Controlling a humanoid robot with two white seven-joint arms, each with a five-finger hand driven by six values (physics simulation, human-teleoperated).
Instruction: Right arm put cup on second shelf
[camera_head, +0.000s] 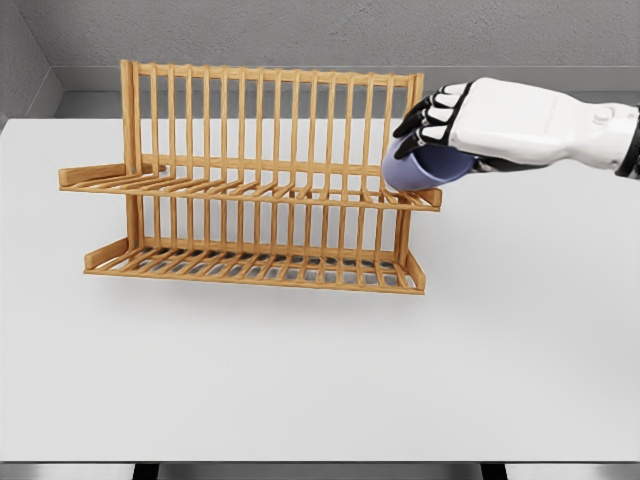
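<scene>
Right robot hand (440, 125) clasped around tilted lavender-blue cup (425, 168). Touching upper shelf's right end on slatted two-tier wooden dish rack (250, 180), at two o'clock on white worktop (320, 380).

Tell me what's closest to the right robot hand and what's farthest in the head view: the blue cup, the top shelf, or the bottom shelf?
1. Blue cup, held in the right robot hand.
2. Top shelf, its right end just under the cup.
3. Bottom shelf, lowest, on the table.

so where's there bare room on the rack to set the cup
The upper shelf is bare from its left end to the right hand, which crowds the right end with the cup. The lower shelf is bare too.
</scene>
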